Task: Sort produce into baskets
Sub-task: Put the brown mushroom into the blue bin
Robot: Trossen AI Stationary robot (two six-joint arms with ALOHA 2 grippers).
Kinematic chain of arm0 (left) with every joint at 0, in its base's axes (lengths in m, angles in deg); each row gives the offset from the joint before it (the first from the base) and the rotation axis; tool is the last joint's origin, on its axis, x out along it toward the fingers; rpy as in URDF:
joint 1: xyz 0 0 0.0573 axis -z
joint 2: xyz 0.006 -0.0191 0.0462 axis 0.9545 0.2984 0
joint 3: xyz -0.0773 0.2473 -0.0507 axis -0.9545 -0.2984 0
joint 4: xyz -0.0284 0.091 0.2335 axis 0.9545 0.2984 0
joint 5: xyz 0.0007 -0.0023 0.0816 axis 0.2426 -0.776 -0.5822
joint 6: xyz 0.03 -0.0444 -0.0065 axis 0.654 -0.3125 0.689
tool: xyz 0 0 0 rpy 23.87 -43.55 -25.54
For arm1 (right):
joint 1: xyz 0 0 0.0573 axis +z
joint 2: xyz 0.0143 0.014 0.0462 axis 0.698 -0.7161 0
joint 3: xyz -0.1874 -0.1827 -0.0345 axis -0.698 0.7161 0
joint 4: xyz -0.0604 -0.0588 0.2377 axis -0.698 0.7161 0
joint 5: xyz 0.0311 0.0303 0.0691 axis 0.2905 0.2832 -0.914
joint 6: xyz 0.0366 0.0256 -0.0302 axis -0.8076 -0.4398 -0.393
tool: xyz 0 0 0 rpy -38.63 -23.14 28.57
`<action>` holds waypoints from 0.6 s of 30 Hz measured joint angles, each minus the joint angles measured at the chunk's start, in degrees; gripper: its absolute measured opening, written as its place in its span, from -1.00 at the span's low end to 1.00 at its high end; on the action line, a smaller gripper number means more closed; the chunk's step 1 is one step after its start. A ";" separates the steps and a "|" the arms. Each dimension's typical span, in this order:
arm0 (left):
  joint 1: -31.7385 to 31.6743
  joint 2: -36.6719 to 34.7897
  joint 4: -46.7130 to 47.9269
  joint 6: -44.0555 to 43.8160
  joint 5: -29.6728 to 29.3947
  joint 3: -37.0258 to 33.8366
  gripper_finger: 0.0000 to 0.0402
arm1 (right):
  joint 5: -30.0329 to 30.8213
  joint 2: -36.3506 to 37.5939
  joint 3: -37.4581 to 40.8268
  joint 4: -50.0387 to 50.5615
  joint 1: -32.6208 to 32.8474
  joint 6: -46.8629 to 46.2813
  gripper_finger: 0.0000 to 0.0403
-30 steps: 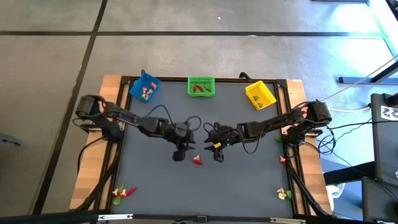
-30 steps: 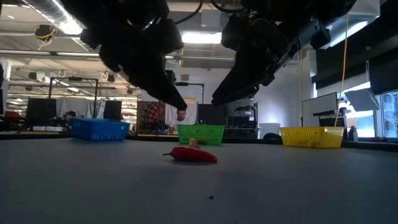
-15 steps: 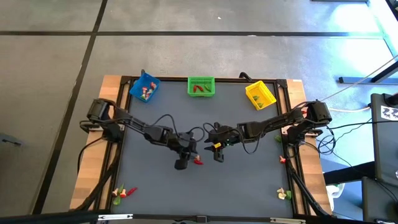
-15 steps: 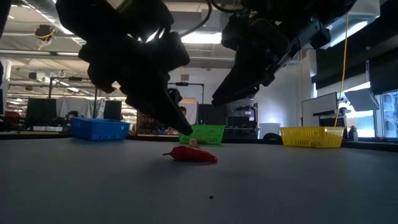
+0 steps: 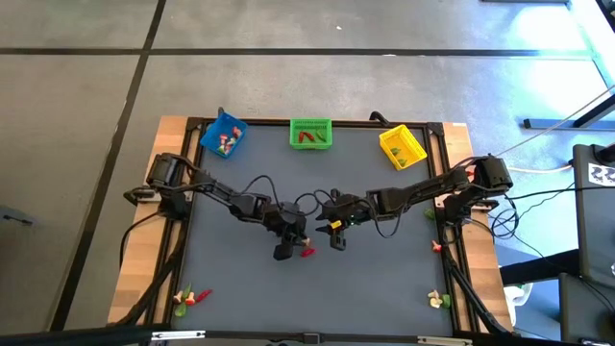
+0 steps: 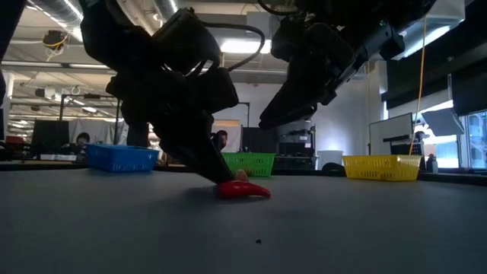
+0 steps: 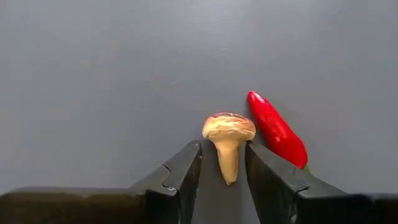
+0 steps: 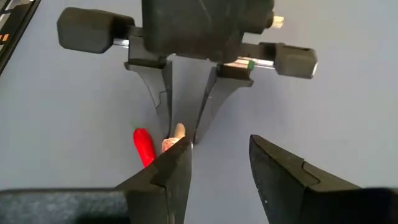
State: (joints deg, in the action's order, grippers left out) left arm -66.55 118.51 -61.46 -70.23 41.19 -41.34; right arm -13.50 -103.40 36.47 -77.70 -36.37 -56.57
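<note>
Down comes the left tool, spread astride a small tan toy mushroom beside a red plastic chilli; pinch next. Right tool hovers spread.

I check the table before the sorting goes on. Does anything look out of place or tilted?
The blue basket and the yellow basket sit skewed to the table's edge, while the green basket sits square. Nothing looks spilled or damaged.
</note>
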 joint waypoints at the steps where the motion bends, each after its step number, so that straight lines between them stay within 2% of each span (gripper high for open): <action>1: -0.13 0.00 0.02 0.54 -0.08 0.00 -0.39 | 0.00 0.00 0.00 -0.06 0.00 -0.02 -0.20; 5: -0.25 0.00 0.10 2.10 -0.17 0.00 -0.45 | 0.00 0.00 0.00 -0.05 0.00 0.00 -0.20; 14: -0.99 0.00 0.28 5.45 -0.37 0.00 -0.88 | 0.00 0.00 0.00 -0.07 0.00 -0.03 -0.20; 18: -1.54 -0.15 0.65 5.42 -0.20 0.00 -0.97 | 0.00 0.00 0.00 -0.06 -0.02 -0.06 -0.20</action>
State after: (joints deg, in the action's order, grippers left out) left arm -68.09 118.36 -60.81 -64.81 40.99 -41.34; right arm -13.50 -103.40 36.47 -77.76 -36.39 -56.63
